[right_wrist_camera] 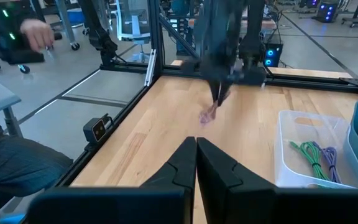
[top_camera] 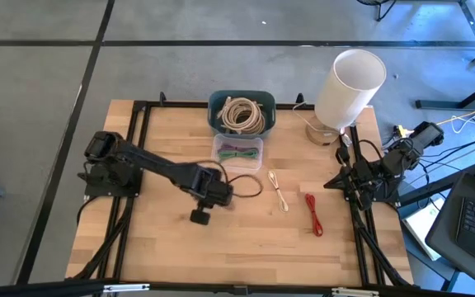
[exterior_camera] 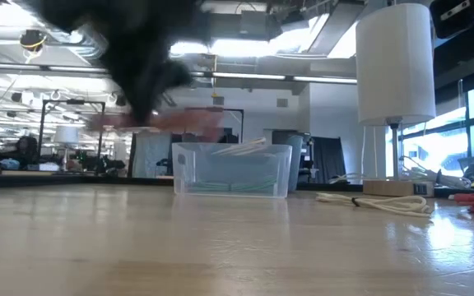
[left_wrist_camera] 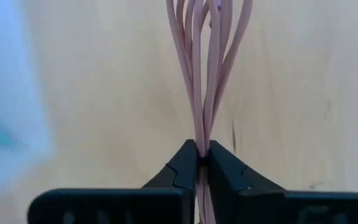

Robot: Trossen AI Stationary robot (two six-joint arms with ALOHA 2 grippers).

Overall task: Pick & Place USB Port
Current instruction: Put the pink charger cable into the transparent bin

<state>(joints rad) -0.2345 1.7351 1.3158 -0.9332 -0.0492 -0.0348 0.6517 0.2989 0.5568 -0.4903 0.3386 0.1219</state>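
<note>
My left gripper is shut on a bundle of thin pink cable over the middle of the table, just near of the clear tub. The high view shows that gripper at the end of the outstretched left arm. From the right wrist view the pink bundle hangs under the left arm. In the low view it is a pink blur above the table top. My right gripper is shut on nothing and waits at the table's right edge. My left gripper pinches several pink strands together between its two fingers, which lie across them. The fingers come from above, pointing down. The bundle is lifted clear of the table where it shows, its loops fanning out beyond the fingertips.
A blue bin of beige cable stands at the far edge, with a clear tub holding green and purple cables just before it. A white cable and a red cable lie right of centre. A white lamp stands far right.
</note>
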